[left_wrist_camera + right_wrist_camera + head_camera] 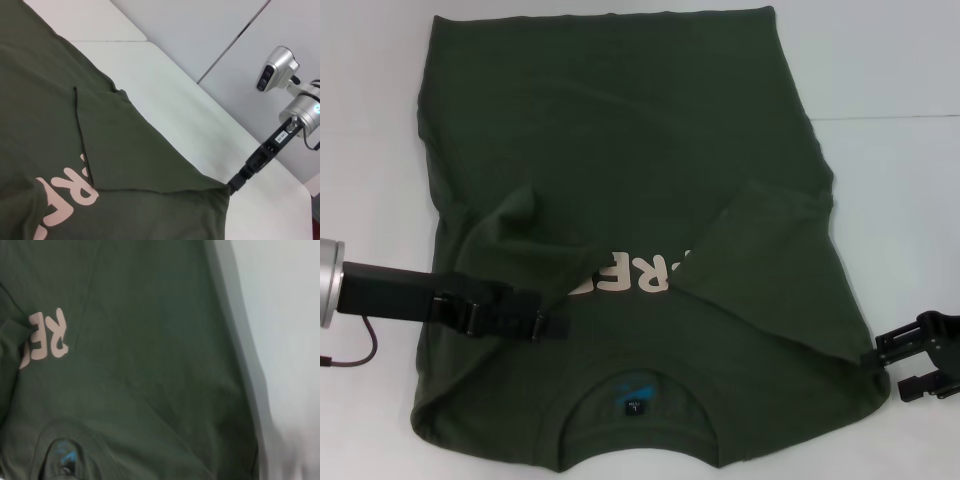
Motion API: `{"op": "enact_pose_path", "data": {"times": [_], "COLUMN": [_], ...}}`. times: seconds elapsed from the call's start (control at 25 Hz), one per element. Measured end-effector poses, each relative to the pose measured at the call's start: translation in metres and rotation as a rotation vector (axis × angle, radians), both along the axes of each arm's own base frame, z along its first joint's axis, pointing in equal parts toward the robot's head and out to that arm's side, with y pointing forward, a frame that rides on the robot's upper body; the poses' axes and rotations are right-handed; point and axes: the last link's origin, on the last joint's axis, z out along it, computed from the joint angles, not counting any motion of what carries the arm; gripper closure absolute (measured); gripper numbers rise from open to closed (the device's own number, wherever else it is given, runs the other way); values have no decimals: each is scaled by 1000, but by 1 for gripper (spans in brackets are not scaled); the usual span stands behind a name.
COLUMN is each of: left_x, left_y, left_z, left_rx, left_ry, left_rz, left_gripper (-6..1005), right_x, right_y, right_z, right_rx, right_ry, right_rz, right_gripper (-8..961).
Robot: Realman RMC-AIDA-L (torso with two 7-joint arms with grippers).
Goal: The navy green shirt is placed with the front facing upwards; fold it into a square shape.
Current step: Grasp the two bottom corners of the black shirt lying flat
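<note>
The navy green shirt (620,150) lies flat on the white table (905,180), front up, collar and blue-marked neck label (635,393) nearest me. Both sleeves are folded inward over the chest and cover part of the pale print (635,278). My left gripper (560,328) lies low over the shirt's left shoulder area, fingers apart, and I see no cloth in it. My right gripper (888,368) is open at the shirt's right shoulder corner; it also shows in the left wrist view (232,186), touching that corner. The right wrist view shows the shirt (150,340) and label (62,460).
The white table (175,100) shows bare on both sides of the shirt. A seam in the surface (890,117) runs at the far right. A thin cable (360,355) hangs under my left arm.
</note>
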Motion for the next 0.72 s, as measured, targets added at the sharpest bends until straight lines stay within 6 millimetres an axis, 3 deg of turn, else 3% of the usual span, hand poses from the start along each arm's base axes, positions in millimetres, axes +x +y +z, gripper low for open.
{"op": "enact_pose_path", "data": {"times": [0.72], "left_x": [-1], "left_y": [0], "left_z": [0], "left_rx": [1], "left_ry": [0], "left_rz": [3], "left_gripper": [144], "right_x": [-1], "right_y": [3], "right_z": [-11], "right_rx": [16], "right_ry": [-11], "right_rz": [9], "right_gripper": [238]}}
